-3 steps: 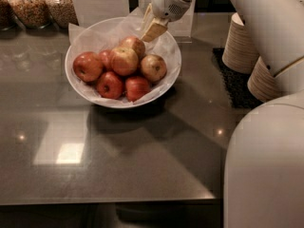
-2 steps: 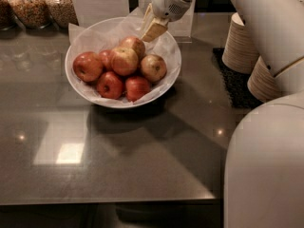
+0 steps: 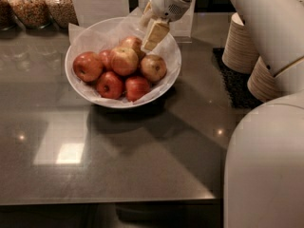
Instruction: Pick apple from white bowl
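Gripper [image 3: 153, 36] hangs over the back of the white bowl [image 3: 174, 63], tip just beside the rearmost apples. It's open. The apple [image 3: 124, 61] sits mid-pile in the bowl, touching the red apples [image 3: 110, 84] around it, with nothing gripping it. My read: approach mostly in, grasp and lift not done. I'd need to come forward and down onto it.

Claw [image 3: 149, 43] over white bowl [image 3: 174, 56] far side, near apple [image 3: 124, 61].
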Tool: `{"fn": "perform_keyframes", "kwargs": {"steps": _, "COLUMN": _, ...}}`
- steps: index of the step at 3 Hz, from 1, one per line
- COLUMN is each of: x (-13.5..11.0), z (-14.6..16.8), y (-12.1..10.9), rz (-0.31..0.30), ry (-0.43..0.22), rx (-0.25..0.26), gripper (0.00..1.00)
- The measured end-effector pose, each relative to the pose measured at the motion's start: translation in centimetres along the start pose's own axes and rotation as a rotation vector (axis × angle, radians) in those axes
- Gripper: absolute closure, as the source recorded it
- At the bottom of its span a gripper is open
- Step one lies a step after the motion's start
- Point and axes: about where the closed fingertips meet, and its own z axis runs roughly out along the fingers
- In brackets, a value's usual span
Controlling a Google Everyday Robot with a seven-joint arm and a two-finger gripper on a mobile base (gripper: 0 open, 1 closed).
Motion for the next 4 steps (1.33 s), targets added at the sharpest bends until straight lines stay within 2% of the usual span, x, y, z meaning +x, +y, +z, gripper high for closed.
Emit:
{"fn": "perform_keyframes", "kwargs": {"steps": 1, "x": 0.0, "z": 0.0, "y": 0.0, "rz": 0.0, "ry": 0.0, "rx": 0.0, "gripper": 0.0}}
{"fn": "perform_keyframes", "kwargs": {"steps": 2, "x": 0.0, "z": 0.0, "y": 0.0, "rz": 0.0, "ry": 0.0, "rx": 0.0, "gripper": 0.0}}
{"fn": "perform_keyframes", "kwargs": {"steps": 3, "x": -2.3, "z": -0.4, "y": 0.7, "rz": -0.046, "ry": 0.032, "rx": -0.018, "gripper": 0.0}}
{"fn": "perform_keyframes", "kwargs": {"steps": 4, "x": -8.7, "z": -1.1, "y": 3.8, "rz": -0.136, "ry": 0.085, "rx": -0.082, "gripper": 0.0}}
